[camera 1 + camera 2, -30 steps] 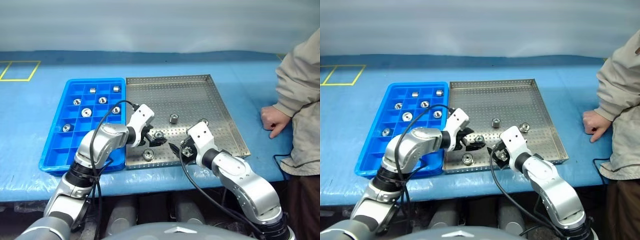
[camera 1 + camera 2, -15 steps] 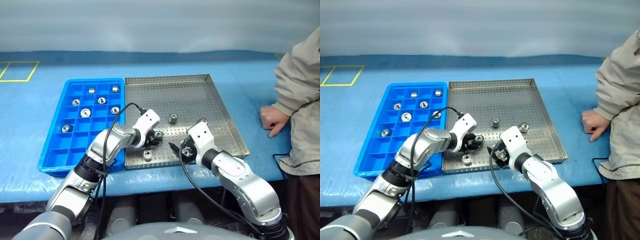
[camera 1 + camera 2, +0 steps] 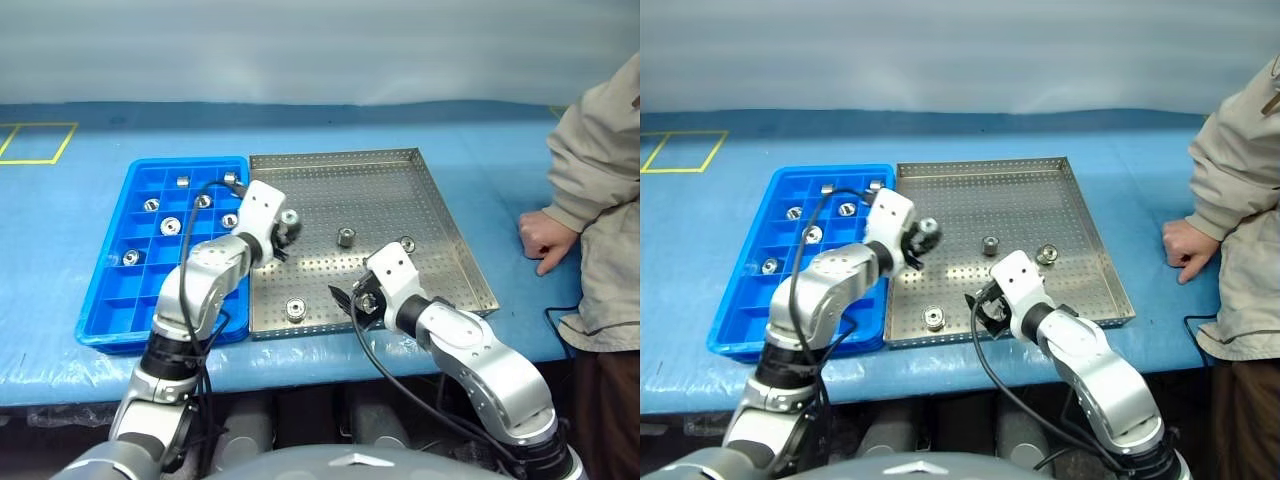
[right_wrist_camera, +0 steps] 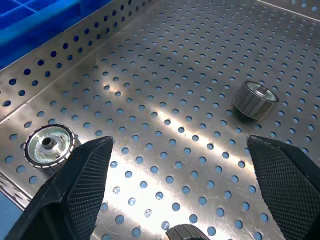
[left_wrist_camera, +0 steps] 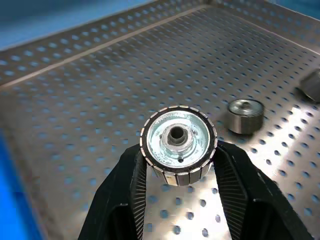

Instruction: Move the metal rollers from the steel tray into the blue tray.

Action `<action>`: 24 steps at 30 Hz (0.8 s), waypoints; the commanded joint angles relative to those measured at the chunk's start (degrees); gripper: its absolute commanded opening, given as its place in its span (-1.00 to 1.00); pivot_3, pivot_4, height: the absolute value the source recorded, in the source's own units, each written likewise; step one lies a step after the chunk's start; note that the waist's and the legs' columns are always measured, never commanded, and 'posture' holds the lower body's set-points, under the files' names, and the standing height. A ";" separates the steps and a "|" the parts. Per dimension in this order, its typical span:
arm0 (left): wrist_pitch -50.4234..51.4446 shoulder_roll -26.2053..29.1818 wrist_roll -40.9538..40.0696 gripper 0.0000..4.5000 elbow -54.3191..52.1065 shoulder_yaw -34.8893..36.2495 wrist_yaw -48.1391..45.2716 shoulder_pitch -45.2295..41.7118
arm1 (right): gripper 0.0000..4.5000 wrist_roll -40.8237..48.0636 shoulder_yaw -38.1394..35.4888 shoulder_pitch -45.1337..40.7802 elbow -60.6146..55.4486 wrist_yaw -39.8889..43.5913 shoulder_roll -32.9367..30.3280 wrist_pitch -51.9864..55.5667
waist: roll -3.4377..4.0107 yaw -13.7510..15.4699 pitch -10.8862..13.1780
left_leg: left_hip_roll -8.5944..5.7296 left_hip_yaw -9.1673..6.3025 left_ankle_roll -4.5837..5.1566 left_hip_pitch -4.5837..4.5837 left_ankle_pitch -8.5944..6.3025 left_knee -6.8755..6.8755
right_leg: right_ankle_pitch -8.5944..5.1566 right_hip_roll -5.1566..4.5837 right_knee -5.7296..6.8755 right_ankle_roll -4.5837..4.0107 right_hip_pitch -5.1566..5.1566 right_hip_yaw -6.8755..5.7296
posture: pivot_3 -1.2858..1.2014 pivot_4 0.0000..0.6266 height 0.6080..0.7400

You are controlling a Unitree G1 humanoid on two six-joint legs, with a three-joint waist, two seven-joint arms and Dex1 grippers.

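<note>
My left gripper [image 3: 287, 219] is shut on a metal roller [image 5: 178, 142], a ribbed silver ring with a dark centre hole. It holds the roller above the left part of the steel tray [image 3: 420, 190], close to the blue tray [image 3: 140, 290]. Four rollers lie on the steel tray's perforated floor: one in the middle [image 3: 346, 237], one further right [image 3: 406, 243], one near the front rim [image 3: 296, 308] and one below my right gripper. Several rollers [image 3: 170, 226] sit in the blue tray's compartments. My right gripper [image 3: 345, 298] hangs open over the steel tray's front, between the front roller [image 4: 49, 145] and the middle one [image 4: 255, 100].
A person stands at the table's right end, with a hand [image 3: 545, 240] resting on the blue table cover just beyond the steel tray's right rim. A yellow tape rectangle [image 3: 40, 140] marks the far left of the table.
My left gripper shut on a roller near the steel tray's front, lifted it, and carried it back and left towards the blue tray. The right arm moved slightly left.
</note>
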 commanded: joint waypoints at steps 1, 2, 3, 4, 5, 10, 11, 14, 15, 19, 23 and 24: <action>-1.91 -1.07 4.49 -0.24 -10.04 3.38 7.34 4.09 | 1.00 0.44 1.18 -2.86 1.18 2.14 -0.12 -2.04 | 0.00 0.41 0.00 | -0.02 0.01 0.00 0.01 0.00 0.00 | 0.02 -0.01 0.00 0.00 0.01 0.01 | 0.14 -0.52 1.00; -2.02 -1.35 5.81 -0.24 -12.21 3.89 9.18 5.88 | 1.00 0.47 1.73 -3.72 1.95 2.80 -0.10 -2.32 | 0.00 0.80 0.00 | -0.02 0.00 0.00 0.01 0.00 0.00 | 0.02 -0.01 0.00 -0.01 0.01 0.00 | 0.15 -0.52 1.00; -1.66 -1.25 7.77 -0.24 -14.81 4.17 11.23 8.29 | 1.00 0.50 2.48 -4.85 2.95 3.60 -0.05 -2.70 | 0.00 1.24 0.00 | -0.02 -0.01 0.00 0.01 0.00 -0.01 | 0.03 -0.01 0.00 -0.01 0.01 -0.01 | 0.17 -0.52 1.00; -1.41 -1.17 9.08 -0.24 -16.56 4.24 12.65 9.93 | 1.00 0.50 2.97 -5.59 3.66 4.18 -0.03 -3.02 | 0.00 1.51 0.01 | -0.02 -0.01 0.00 0.01 0.00 0.00 | 0.04 -0.01 0.00 -0.05 0.01 -0.01 | 0.18 -0.52 1.00; -1.72 -1.41 10.29 -0.24 -18.06 4.59 14.05 11.76 | 1.00 0.55 3.44 -6.33 4.38 4.80 0.00 -3.36 | 0.00 1.83 0.01 | -0.01 -0.01 0.00 0.01 0.00 -0.01 | 0.06 0.00 0.00 -0.10 0.01 -0.02 | 0.20 -0.52 1.00; -1.21 -4.88 11.97 -0.24 -20.83 8.09 17.43 18.91 | 1.00 0.54 5.47 -9.01 6.91 7.30 -0.03 -4.64 | -0.03 4.26 0.01 | -0.02 -0.06 0.00 0.01 0.00 0.01 | -0.03 -0.05 -0.02 0.01 0.04 -0.11 | 0.24 -0.52 1.00; -1.18 -5.27 12.32 -0.24 -21.17 8.33 17.71 20.11 | 1.00 0.56 5.71 -9.40 7.23 7.74 -0.08 -4.79 | -0.04 4.75 0.02 | -0.02 -0.09 0.00 -0.01 0.00 0.02 | -0.03 -0.06 -0.03 0.01 0.04 -0.15 | 0.25 -0.52 1.00; -0.49 -6.05 12.95 -0.24 -21.30 8.63 17.95 21.91 | 1.00 0.54 5.94 -9.93 7.84 8.47 -0.08 -5.16 | -0.04 5.66 0.02 | -0.02 -0.09 0.00 -0.03 0.00 0.03 | -0.04 -0.09 -0.05 0.00 0.04 -0.18 | 0.25 -0.52 1.00; -0.24 -6.31 12.84 -0.24 -21.12 8.66 17.81 22.08 | 1.00 0.51 5.95 -10.01 7.93 8.55 -0.04 -5.20 | -0.03 5.86 0.02 | -0.02 -0.09 0.00 -0.04 0.00 0.02 | -0.04 -0.09 -0.06 0.00 0.04 -0.18 | 0.26 -0.52 1.00; 0.81 -6.32 12.34 -0.24 -19.84 7.58 16.69 22.34 | 1.00 0.34 6.01 -10.01 7.85 8.72 0.14 -5.16 | -0.03 6.12 0.02 | -0.02 -0.12 0.00 -0.06 0.00 0.02 | -0.05 -0.11 -0.07 -0.02 0.03 -0.23 | 0.26 -0.52 1.00; 1.93 -6.42 12.56 0.20 -18.80 7.07 16.23 22.18 | 1.00 0.27 5.49 -9.28 7.11 8.22 0.29 -4.85 | -0.03 5.93 0.02 | 0.00 -0.13 -0.01 -0.08 0.00 -0.01 | -0.08 -0.13 -0.07 -0.06 0.00 -0.27 | 0.23 -0.52 1.00; 1.92 -6.39 12.80 0.34 -18.62 6.93 16.39 21.78 | 1.00 0.25 5.26 -8.92 6.78 8.00 0.23 -4.70 | -0.03 5.86 0.02 | 0.00 -0.14 -0.01 -0.08 0.00 -0.01 | -0.09 -0.13 -0.07 -0.09 0.00 -0.28 | 0.21 -0.52 1.00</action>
